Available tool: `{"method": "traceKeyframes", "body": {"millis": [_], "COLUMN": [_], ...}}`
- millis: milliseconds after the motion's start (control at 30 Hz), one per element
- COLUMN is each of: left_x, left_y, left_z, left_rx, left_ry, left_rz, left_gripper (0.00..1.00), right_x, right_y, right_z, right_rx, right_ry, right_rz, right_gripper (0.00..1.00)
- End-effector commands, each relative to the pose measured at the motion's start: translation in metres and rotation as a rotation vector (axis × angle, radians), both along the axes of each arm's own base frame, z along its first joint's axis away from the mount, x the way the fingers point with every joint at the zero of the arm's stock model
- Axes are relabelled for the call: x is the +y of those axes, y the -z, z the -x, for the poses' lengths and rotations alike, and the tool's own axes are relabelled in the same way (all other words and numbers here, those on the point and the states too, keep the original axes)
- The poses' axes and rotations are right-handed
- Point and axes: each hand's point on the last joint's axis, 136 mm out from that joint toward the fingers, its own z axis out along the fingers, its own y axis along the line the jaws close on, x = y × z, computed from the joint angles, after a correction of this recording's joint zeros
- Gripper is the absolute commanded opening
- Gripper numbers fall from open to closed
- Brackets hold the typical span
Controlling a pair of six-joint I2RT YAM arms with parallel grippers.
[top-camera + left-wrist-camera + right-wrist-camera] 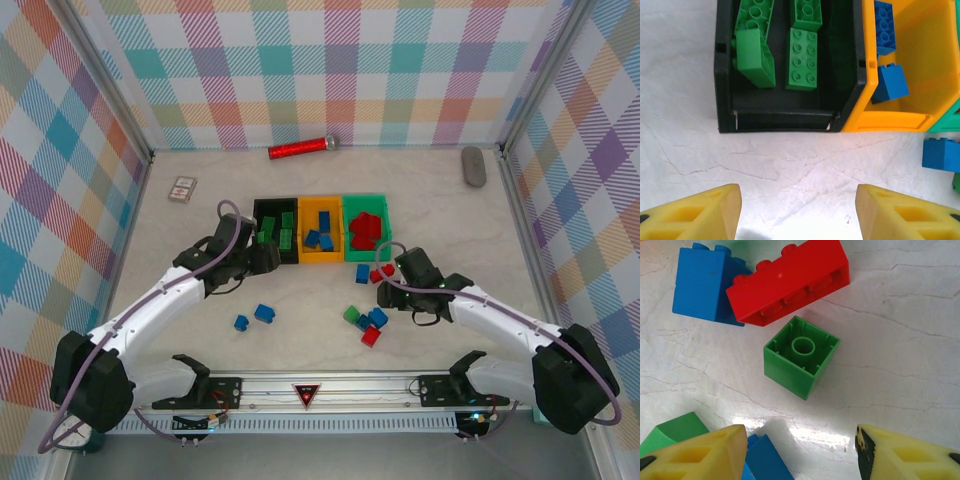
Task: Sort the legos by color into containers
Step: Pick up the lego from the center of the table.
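Bins (322, 258), red cylinder (300, 150) behind, card box (182, 188) left, left hand (798, 212) and right hand (801, 455) part open, empty

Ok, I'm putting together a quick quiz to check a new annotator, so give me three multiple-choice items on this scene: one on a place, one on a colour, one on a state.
1. Where does the red cylinder lie?
A. in the green bin
B. by the far wall, behind the row of bins
C. beside the left arm's base

2. What colour are the bricks in the black bin?
A. red
B. blue
C. green

3. How does the green brick in the middle of the right wrist view lie?
A. studs up
B. hollow underside up
C. stacked on a red brick

Answers:
1 B, it rests at the foot of the wall, beyond the bins.
2 C, every brick seen in it is green.
3 B, its open underside with the round tube faces the camera.
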Motion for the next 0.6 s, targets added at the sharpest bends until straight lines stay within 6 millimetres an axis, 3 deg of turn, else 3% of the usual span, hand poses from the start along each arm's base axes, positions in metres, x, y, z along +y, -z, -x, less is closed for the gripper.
{"method": "traceKeyframes", "body": {"millis": [0, 233, 567], "left_x": [-0.017, -0.031, -0.032], "left_y": [-0.002, 0.001, -0.002], "left_z": [0.003, 0.008, 0.015], "left_rx": [-0.016, -0.026, -0.047], "left_ry": [0.035, 0.077, 0.086], "left_rz": [0.075, 0.079, 0.062], "left_gripper": [0.62, 0.61, 0.61], "right_x": [0.003, 0.002, 0.004], "right_y": [-0.005, -0.004, 0.017], "right_z": [-0.005, -0.019, -0.030], "right_rx": [-0.011, 0.003, 0.083], "right_ry": [-0.025, -0.002, 0.018], "right_rz": [0.024, 0.083, 0.171], "right_gripper": [0.60, 0.60, 0.60]}}
